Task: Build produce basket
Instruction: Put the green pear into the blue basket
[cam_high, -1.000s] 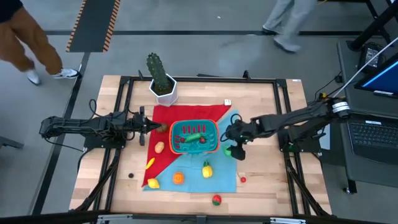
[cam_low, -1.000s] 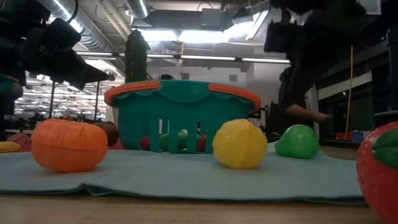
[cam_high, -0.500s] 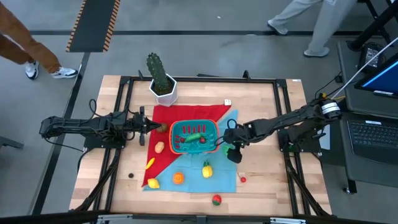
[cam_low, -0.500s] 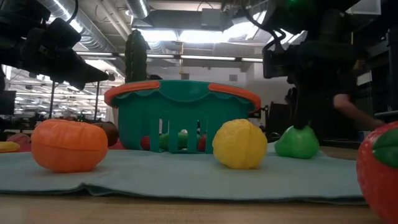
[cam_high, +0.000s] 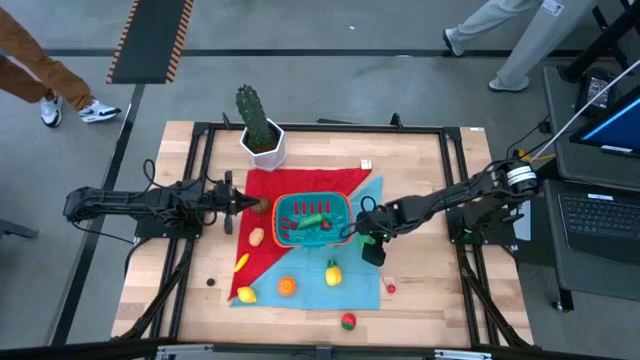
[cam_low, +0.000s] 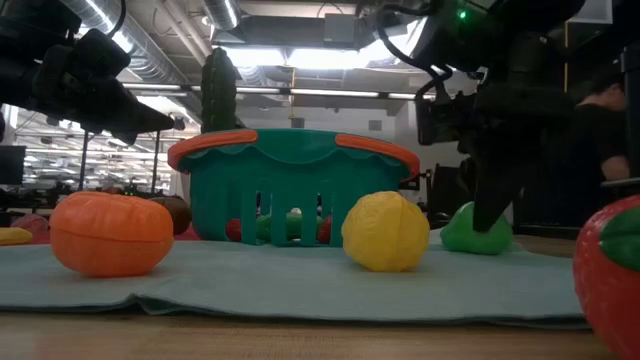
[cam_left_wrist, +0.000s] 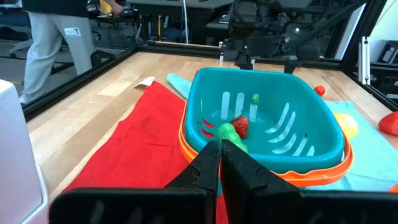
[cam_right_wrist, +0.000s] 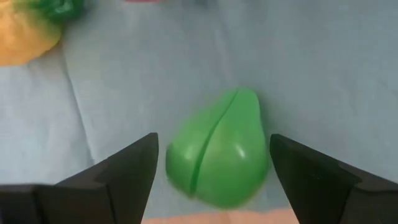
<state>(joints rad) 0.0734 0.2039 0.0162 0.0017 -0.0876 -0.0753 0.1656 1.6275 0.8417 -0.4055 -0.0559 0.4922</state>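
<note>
The teal basket (cam_high: 338, 203) stands on the cloths at the table's middle, with green and red produce (cam_left_wrist: 233, 129) inside. More produce lies on the cloth: a yellow piece (cam_high: 333, 271), an orange one (cam_high: 287, 286) and a green pear-shaped piece (cam_right_wrist: 217, 155). My right gripper (cam_right_wrist: 212, 138) points steeply down over the green piece, just right of the basket. It is open, with one finger on either side of the piece and a gap at both. My left gripper (cam_high: 240, 203) waits shut by the basket's left side.
A white pot with a cactus (cam_high: 262, 135) stands at the far left. A red cloth (cam_high: 300, 185) and a blue cloth (cam_high: 362, 282) overlap under the basket. A red strawberry (cam_high: 348, 321) and a small red piece (cam_high: 390, 288) lie near the front. People walk beyond the far edge.
My right gripper has come down over the green piece beside the basket, shifting slightly toward the near edge and tipping more steeply downward. Its fingers have stayed open. The green piece has not moved.
</note>
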